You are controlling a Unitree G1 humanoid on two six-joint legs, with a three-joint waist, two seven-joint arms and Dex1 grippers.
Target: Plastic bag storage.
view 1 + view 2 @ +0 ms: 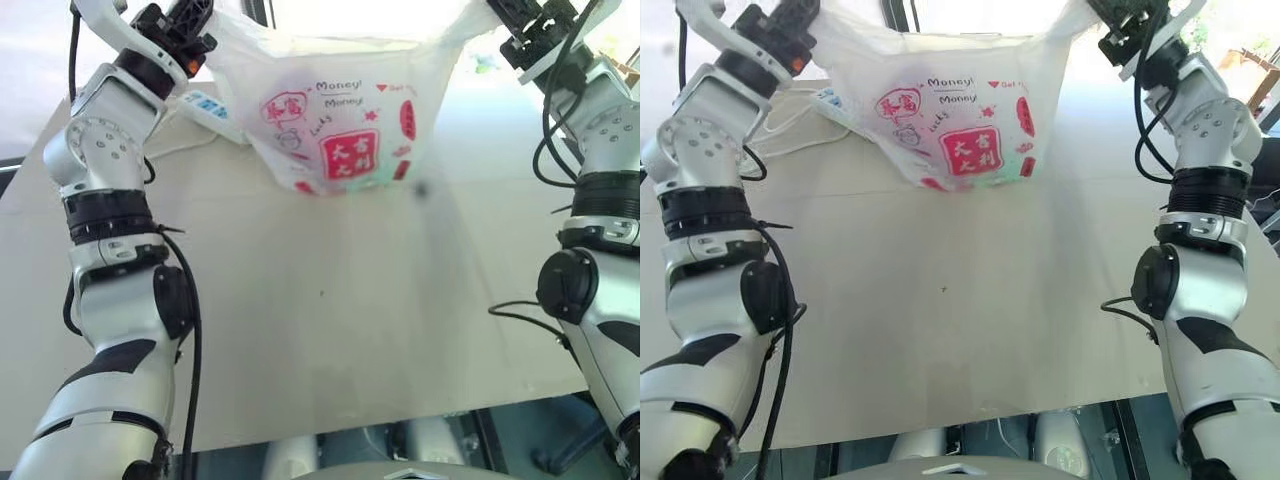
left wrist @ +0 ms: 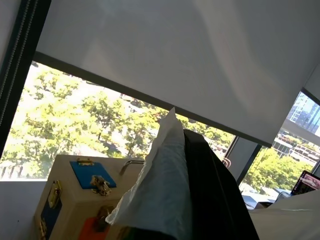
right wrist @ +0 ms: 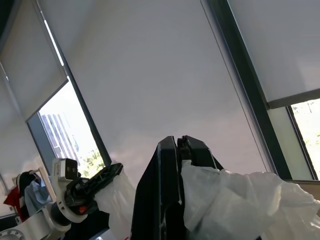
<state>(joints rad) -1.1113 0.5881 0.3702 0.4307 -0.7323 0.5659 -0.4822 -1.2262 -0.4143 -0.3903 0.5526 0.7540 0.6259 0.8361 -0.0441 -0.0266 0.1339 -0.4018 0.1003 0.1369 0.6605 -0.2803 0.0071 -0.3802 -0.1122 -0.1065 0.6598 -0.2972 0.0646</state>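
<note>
Two grippers, left gripper (image 1: 196,38) and right gripper (image 1: 517,25), each pinching thin white red-printed plastic bag (image 1: 335,125) above pale worktop (image 1: 380,320); white-and-blue power strip behind.

The plastic bag (image 1: 952,110) hung stretched above the bench (image 1: 960,320), the left claw (image 1: 798,14) and right claw (image 1: 1118,16) each pinching a handle.
</note>
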